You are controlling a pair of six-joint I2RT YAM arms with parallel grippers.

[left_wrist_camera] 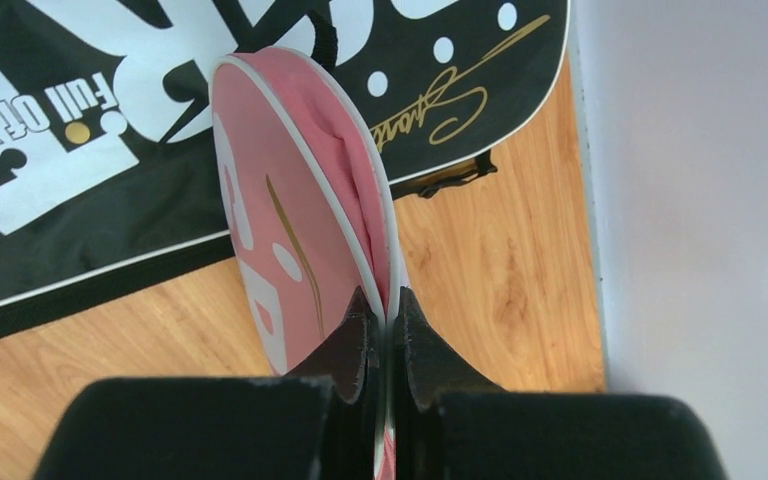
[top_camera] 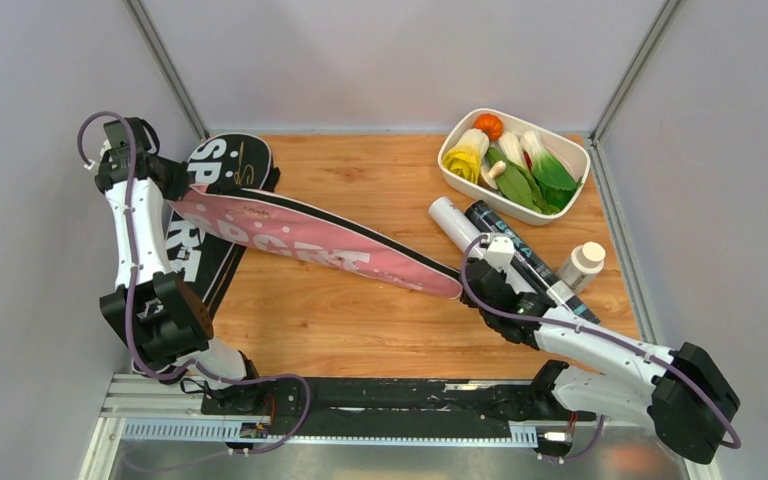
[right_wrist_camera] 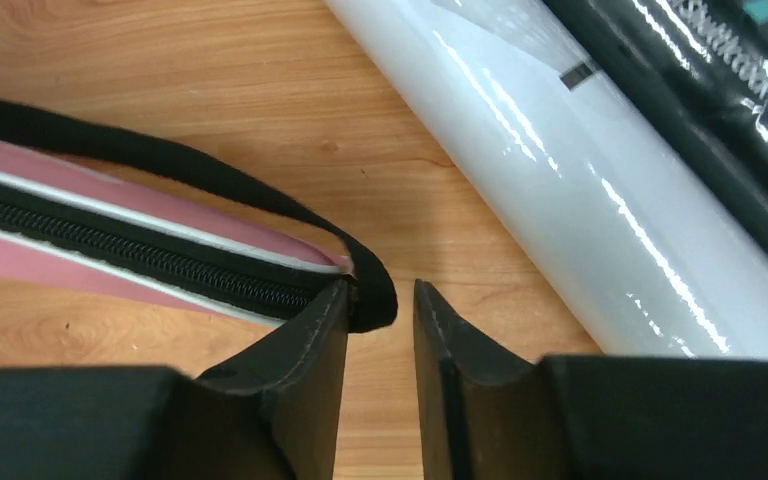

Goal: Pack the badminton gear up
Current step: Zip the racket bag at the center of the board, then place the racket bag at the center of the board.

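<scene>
The pink "SPORT" cover stands on edge across the table, from back left to centre right. My left gripper is shut on the rim of its wide end, fingers pinching the white piping. My right gripper is open at the narrow end, where the zipper runs; the black strap loop lies against the left fingertip, unclamped. The black "SPORT" cover lies flat at the left, under the pink one's wide end. A white tube and a black tube lie just right of my right gripper.
A white bowl of toy vegetables sits at the back right. A small white bottle stands beside the black tube. The left wall is close to the left arm.
</scene>
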